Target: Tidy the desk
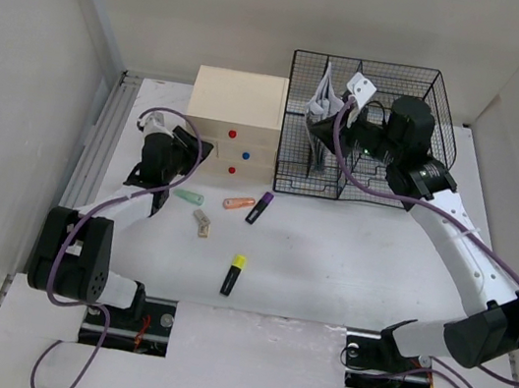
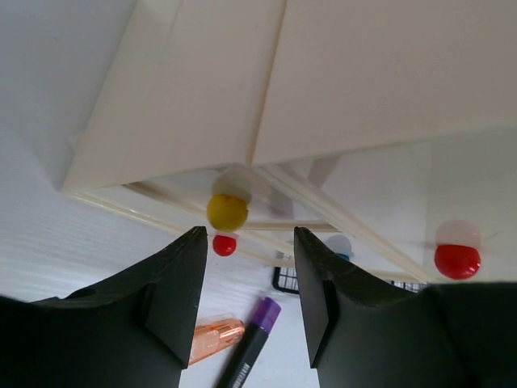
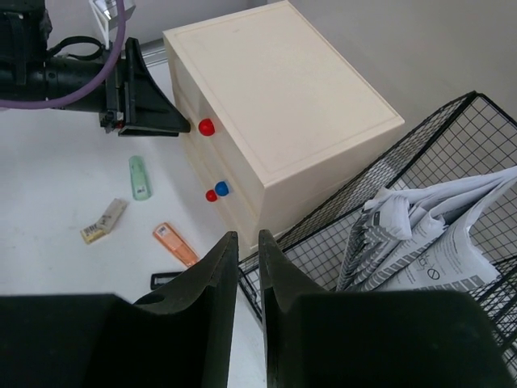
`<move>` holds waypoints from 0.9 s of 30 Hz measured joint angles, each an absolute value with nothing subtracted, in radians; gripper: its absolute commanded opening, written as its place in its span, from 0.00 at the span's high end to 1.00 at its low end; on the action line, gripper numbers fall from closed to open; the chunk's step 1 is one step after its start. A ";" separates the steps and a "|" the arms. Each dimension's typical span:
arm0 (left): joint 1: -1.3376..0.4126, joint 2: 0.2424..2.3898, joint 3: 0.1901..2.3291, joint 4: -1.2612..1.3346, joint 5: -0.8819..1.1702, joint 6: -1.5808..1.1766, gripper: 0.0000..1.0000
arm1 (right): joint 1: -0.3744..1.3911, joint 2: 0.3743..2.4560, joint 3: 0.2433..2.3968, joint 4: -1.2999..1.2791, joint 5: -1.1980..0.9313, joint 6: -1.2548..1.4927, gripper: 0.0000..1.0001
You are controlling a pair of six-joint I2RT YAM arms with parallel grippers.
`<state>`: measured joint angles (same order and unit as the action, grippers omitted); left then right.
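While the left gripper (image 2: 248, 238) faces the yellow knob (image 2: 227, 212) of the beige drawer box (image 1: 238, 101) with its jaws apart and empty, the right gripper (image 3: 247, 236) hangs over the black wire basket (image 1: 412, 85), jaws only narrowly parted, holding nothing. The white desk (image 1: 327, 265) spreads beneath everything.
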<state>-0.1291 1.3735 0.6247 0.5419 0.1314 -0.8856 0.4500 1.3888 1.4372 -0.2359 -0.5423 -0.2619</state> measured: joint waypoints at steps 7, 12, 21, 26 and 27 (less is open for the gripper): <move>-0.129 1.374 0.626 0.508 0.063 -0.864 0.58 | 0.450 1.389 1.424 -0.235 -0.558 -0.254 0.77; -0.123 1.396 0.651 0.495 0.044 -0.853 0.68 | 0.445 1.389 1.423 -0.233 -0.560 -0.253 0.76; -0.124 1.409 0.657 0.508 0.060 -0.846 0.95 | 0.440 1.389 1.423 -0.234 -0.570 -0.253 0.76; -0.126 1.404 0.645 0.525 0.059 -0.854 0.98 | 0.440 1.389 1.419 -0.231 -0.591 -0.253 0.75; -0.130 1.398 0.631 0.541 0.051 -0.859 0.98 | 0.440 1.389 1.416 -0.232 -0.602 -0.253 0.73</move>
<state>-0.1295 1.3975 0.6308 0.5407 0.0505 -0.8593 0.4397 1.3888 1.4158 -0.2317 -0.6018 -0.2535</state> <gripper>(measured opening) 0.195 0.252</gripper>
